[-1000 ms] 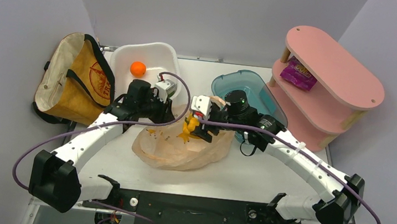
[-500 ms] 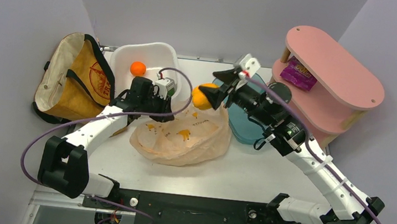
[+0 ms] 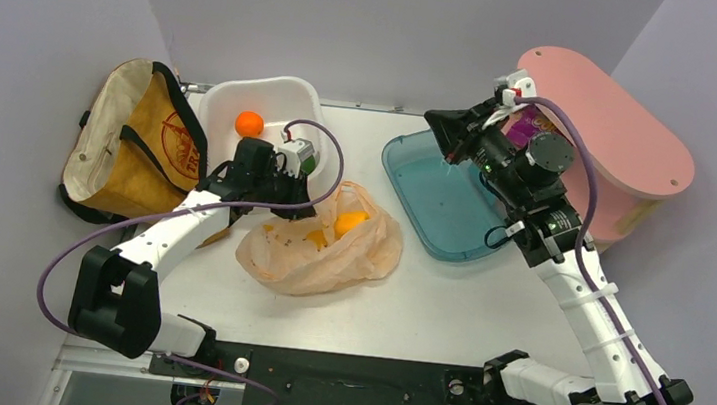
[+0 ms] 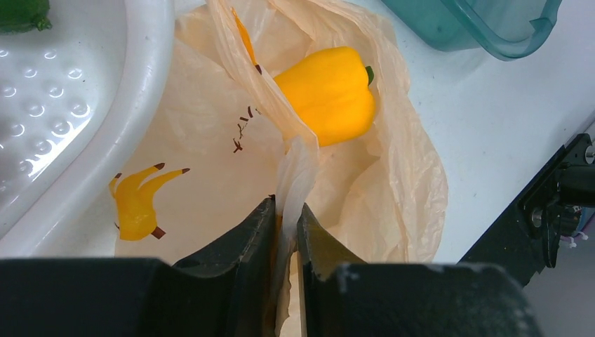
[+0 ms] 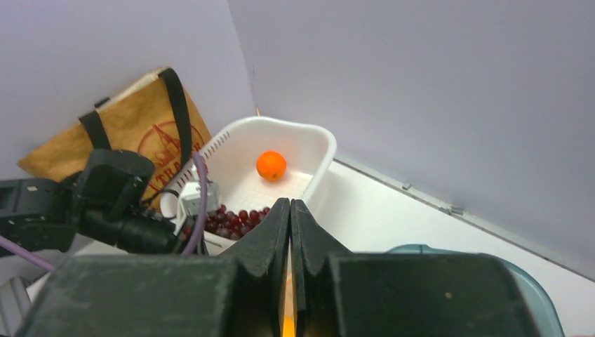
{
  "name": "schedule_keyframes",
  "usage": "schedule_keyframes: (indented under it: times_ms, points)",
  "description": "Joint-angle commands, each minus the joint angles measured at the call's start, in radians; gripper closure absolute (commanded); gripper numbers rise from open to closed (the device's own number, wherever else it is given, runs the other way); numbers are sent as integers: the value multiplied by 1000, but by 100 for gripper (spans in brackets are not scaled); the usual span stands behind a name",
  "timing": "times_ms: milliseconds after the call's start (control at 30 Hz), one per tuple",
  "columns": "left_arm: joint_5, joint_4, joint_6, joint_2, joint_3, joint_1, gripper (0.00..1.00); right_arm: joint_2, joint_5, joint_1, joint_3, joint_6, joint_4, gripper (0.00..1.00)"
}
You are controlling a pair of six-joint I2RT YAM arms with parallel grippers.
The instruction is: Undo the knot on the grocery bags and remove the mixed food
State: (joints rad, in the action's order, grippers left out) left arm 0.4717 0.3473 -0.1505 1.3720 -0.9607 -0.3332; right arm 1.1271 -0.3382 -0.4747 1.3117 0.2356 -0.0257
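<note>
The peach plastic bag (image 3: pixel 324 256) lies in the middle of the table with its mouth open, and the yellow bell pepper (image 3: pixel 350 223) rests inside it. My left gripper (image 3: pixel 296 207) is shut on a bunched strip of the bag's edge (image 4: pixel 293 165), just below the pepper (image 4: pixel 330 90). My right gripper (image 3: pixel 438 127) hangs high over the teal tub (image 3: pixel 435 206), shut with nothing between its fingers (image 5: pixel 290 205). An orange (image 3: pixel 249 124) and dark red grapes (image 5: pixel 230 218) lie in the white tub (image 3: pixel 291 90). The mustard tote (image 3: pixel 139 144) stands at the far left.
A pink two-tier shelf (image 3: pixel 610 113) stands at the back right, with a purple packet (image 3: pixel 521 129) partly hidden behind my right arm. A dark green item (image 4: pixel 21 12) shows in the white tub's corner. The teal tub's rim (image 4: pixel 491 38) lies close to the bag.
My right gripper let go of the yellow pepper over the bag, swung up and back right, and shut empty. The pepper is in the bag. My left gripper kept hold of the bag.
</note>
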Motion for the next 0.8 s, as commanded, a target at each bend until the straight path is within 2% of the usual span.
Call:
schedule_keyframes:
  times_ms: [0, 100, 167, 300, 433, 600, 767]
  points:
    - [27, -31, -4, -18, -48, 4, 86, 42, -134, 29, 28, -82, -146, 100]
    - [87, -89, 3, -48, 7, 5, 89, 66, -211, 6, -12, -231, -286, 76]
    - [137, -144, 2, -94, 52, 5, 92, 73, -229, -24, -65, -309, -319, 65]
    - [207, -206, -20, -147, 104, 13, 95, 110, -201, -101, -133, -458, -340, 50]
    - [239, -254, 12, -209, 155, 19, 100, 178, -237, -125, -146, -538, -297, 47]
    - [250, -276, 108, -266, 208, 19, 100, 279, -309, -131, -156, -690, -222, 45]
    - [254, -273, 240, -300, 234, 16, 100, 395, -324, -148, -109, -768, -214, 44]
